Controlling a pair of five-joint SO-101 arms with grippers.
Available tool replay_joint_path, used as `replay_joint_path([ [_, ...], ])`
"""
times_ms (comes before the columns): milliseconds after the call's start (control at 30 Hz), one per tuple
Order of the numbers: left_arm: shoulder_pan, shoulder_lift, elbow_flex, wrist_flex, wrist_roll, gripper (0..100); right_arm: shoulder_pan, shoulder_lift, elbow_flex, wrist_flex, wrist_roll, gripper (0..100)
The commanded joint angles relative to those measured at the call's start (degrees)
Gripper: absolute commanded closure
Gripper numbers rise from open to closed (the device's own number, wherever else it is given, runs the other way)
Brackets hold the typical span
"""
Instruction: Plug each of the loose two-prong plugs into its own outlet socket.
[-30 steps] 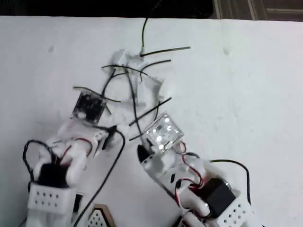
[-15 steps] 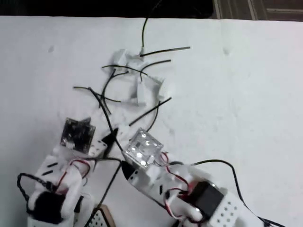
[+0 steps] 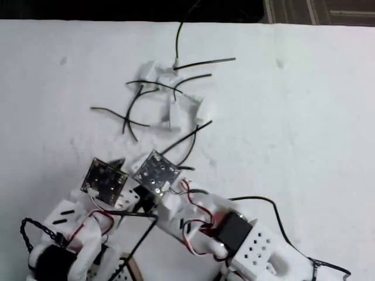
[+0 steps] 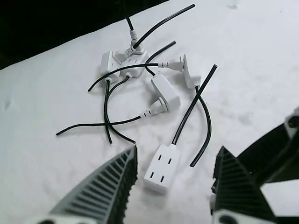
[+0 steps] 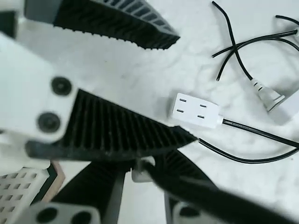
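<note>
From above we see the white desk [image 3: 304, 117] with a heap [image 3: 170, 99] of black cords, white plugs and socket blocks lying near its middle. The left arm [image 3: 70, 234] and the right arm [image 3: 234, 234] crowd the near edge, their wrists side by side just short of the heap. One straight cord [image 3: 187, 136] runs from the heap's edge to the right wrist. A black lead [image 3: 140, 240] drops from between the wrists toward the near edge.

In the left wrist view we find the left hand [image 4: 177, 150] released, its ribbed fingers [image 4: 112, 186] spread wide. A socket [image 4: 161, 170] with two pairs of slots lies flat on the desk between them, nearer one finger. Its cord [image 4: 194, 102] stretches away to a cut end. Farther off lies a white plug [image 4: 166, 91] with its own cord, plugged into a second block [image 4: 119, 63], tangled among more cords. Dark parts of the right arm [image 4: 275, 154] stand at the side.

In the right wrist view the right hand [image 5: 140, 165] is clenched on a small white held plug [image 5: 139, 176]; a thick black plug cord [image 5: 219, 200] trails from it. Beyond, the left hand [image 5: 187, 88] gapes, and the socket [image 5: 196, 111] lies slots-up just beside the tip of its nearer finger, apart from the held plug.
</note>
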Motion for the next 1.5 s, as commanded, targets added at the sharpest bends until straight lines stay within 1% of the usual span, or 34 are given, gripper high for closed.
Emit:
replay_joint_path([
  [0, -1.80, -0.04, -2.11, 0.18, -3.69, 73, 0.84, 0.84, -0.44, -2.68, -0.09, 98.1],
  [100, -9.01, -0.04, -2.29, -1.05, -3.60, 73, 3.47, 1.98, -0.53, -5.32, 0.09, 98.1],
  [200, -18.24, -0.04, -2.02, -3.43, -3.52, 73, 4.88, 5.32, -0.53, -9.54, -0.09, 98.1],
  [367, -34.68, -0.04, -1.76, -3.60, -3.25, 73, 5.14, 15.60, -3.60, -15.78, -0.44, 98.1],
  [433, -40.04, -0.04, -0.09, -4.22, -0.53, 73, 5.14, 20.62, -5.36, -18.59, -0.70, 98.1],
  [533, -47.60, -0.04, 4.84, -7.21, 2.46, 73, 5.32, 29.05, -9.76, -21.41, -5.45, 98.1],
  [600, -50.77, -0.04, 8.97, -9.85, 3.25, 73, 5.76, 34.77, -13.19, -21.58, -7.12, 98.1],
  [733, -51.91, -0.04, 16.26, -14.07, 2.99, 73, 5.85, 43.30, -18.37, -21.67, -7.65, 98.1],
  [900, -52.44, -0.04, 17.14, -14.95, 2.90, 73, 6.37, 47.69, -19.25, -26.86, -7.47, 98.1],
  [1133, -52.26, -0.04, 17.05, -13.89, 2.90, 73, 10.86, 48.84, -19.16, -28.62, -7.47, 98.1],
  [1467, -52.26, -0.04, 17.05, -13.89, 2.99, 73, 9.27, 48.92, -17.85, -28.09, -7.74, 98.1],
])
